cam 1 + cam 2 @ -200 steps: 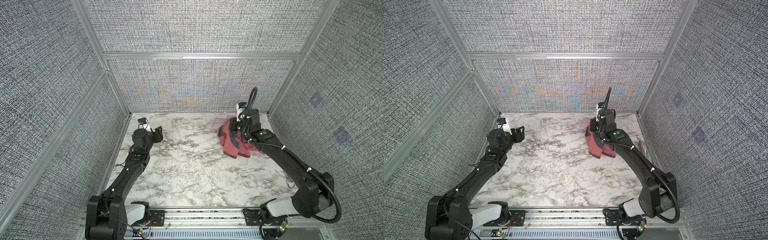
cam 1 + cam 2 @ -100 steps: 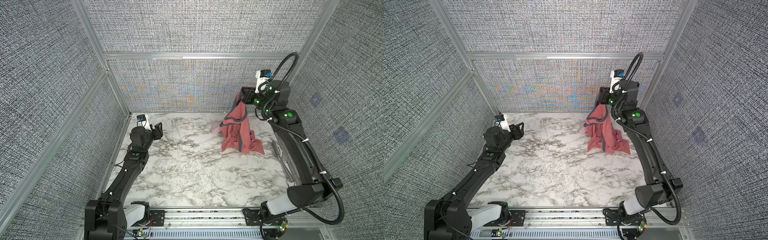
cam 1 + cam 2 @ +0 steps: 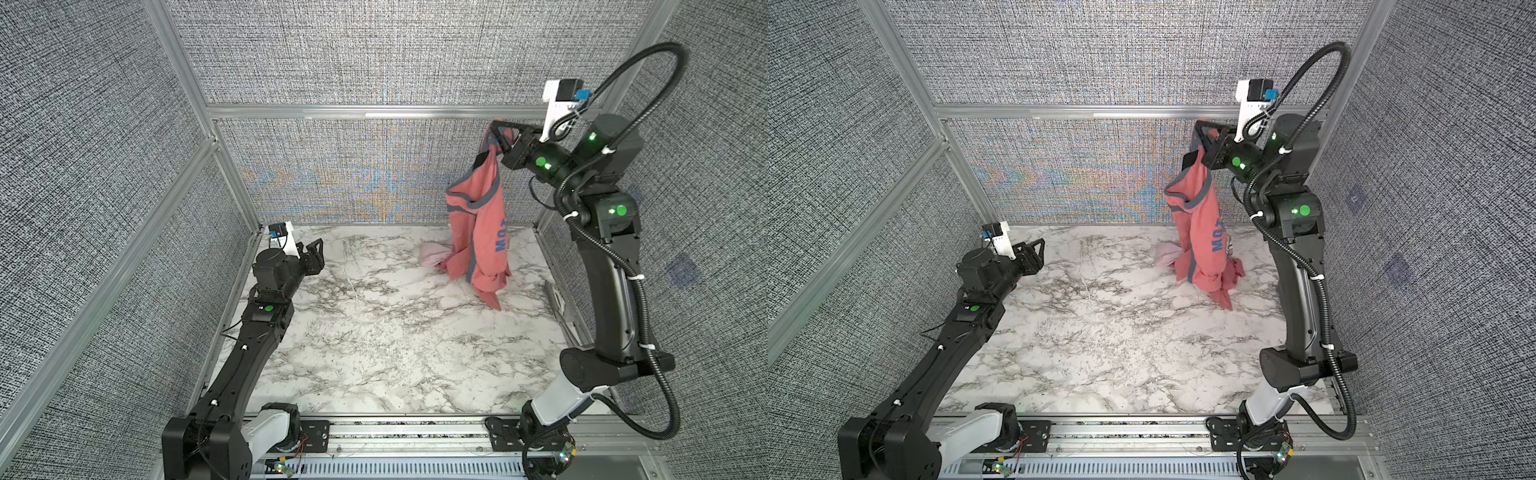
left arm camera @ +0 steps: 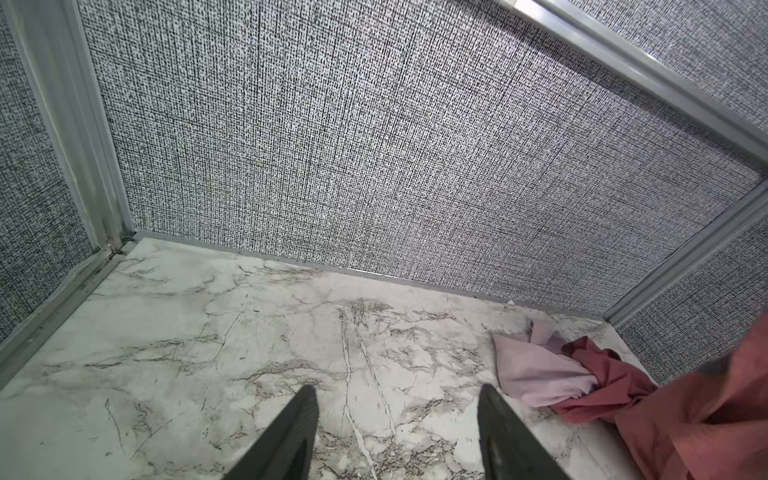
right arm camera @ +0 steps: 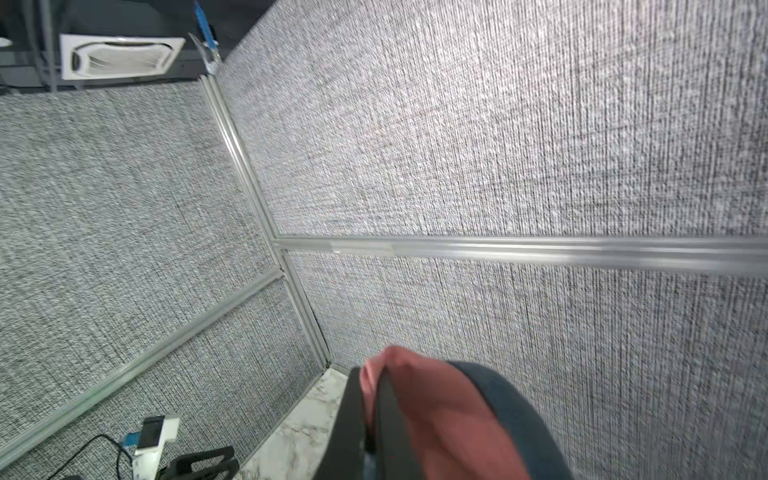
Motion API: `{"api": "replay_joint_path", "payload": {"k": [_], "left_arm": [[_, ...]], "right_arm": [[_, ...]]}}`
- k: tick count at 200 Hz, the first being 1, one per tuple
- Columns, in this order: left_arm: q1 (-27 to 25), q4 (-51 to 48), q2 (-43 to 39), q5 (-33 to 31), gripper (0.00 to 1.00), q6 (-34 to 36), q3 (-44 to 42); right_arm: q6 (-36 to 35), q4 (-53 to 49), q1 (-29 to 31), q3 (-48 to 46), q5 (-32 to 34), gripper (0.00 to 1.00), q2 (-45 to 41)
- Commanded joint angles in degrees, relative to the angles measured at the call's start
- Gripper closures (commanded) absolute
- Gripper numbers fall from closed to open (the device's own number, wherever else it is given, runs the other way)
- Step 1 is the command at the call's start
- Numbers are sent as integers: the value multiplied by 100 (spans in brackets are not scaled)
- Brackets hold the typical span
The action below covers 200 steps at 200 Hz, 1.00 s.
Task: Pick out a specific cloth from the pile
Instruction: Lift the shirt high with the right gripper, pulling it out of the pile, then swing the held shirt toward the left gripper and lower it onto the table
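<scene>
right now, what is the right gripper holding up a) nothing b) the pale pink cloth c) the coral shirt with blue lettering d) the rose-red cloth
c: the right gripper is shut on the coral shirt, which hangs from it; the pale pink cloth and rose-red cloth lie on the table.

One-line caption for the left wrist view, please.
Open left gripper faces pale pink cloth and rose-red cloth on the marble table; coral cloth hangs beside them.
</scene>
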Motion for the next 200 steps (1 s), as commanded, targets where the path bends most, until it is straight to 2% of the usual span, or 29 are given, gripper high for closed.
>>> {"api": "replay_joint_path", "payload": {"k": [1, 59, 101, 158, 200], "left_arm": [[0, -196, -84, 59, 37, 41, 103], [5, -613, -361, -54, 37, 68, 336], [5, -1447, -704, -474, 37, 163, 815], [3, -2350, -1242, -907, 37, 115, 1308], [2, -2901, -1640, -1240, 36, 134, 1554]], "right_arm": [[127, 35, -8, 492, -307, 100, 85], [1244, 786, 22, 705, -1565, 100, 164], [1277, 722, 341, 643, -1937, 100, 230], [1096, 601, 1359, 635, -2008, 100, 786], [976, 647, 2274, 798, -1959, 100, 1525]]}}
